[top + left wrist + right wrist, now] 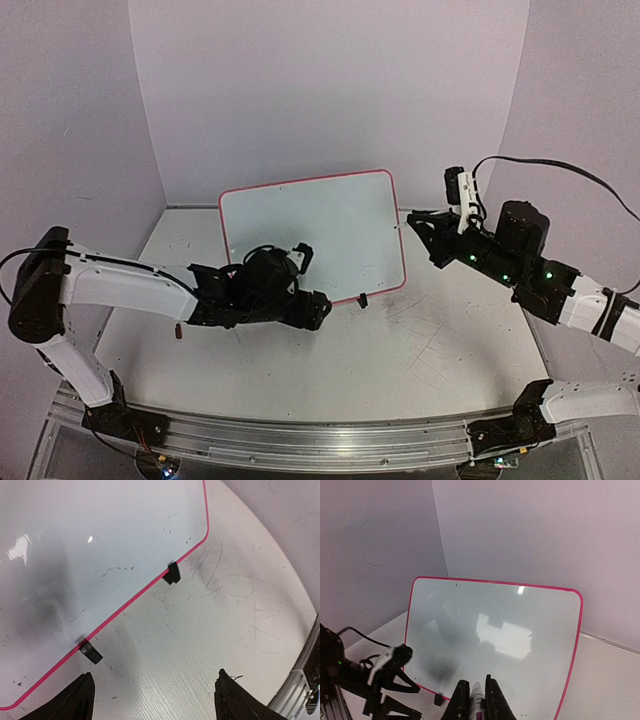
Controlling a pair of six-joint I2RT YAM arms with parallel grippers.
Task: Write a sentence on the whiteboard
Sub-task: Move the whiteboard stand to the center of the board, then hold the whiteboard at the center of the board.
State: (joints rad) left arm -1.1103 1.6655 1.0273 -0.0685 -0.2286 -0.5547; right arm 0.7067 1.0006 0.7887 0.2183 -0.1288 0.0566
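One whiteboard (pixel 312 235) was counted, and both clip feet (pixel 171 573) were shown only in the left wrist view. The left fingers (pixel 80 702) were spread wide, and one marker (pixel 477 705) was clamped by the right fingers (pixel 462 702).

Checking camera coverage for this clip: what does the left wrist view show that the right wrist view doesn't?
Left wrist only: both black clip feet of the whiteboard. Right wrist only: the right gripper shut on a white marker, most of the board's outline, and the left arm at lower left. Both: the left gripper, open and empty, and the pink-framed whiteboard, with faint smudges but no written sentence.
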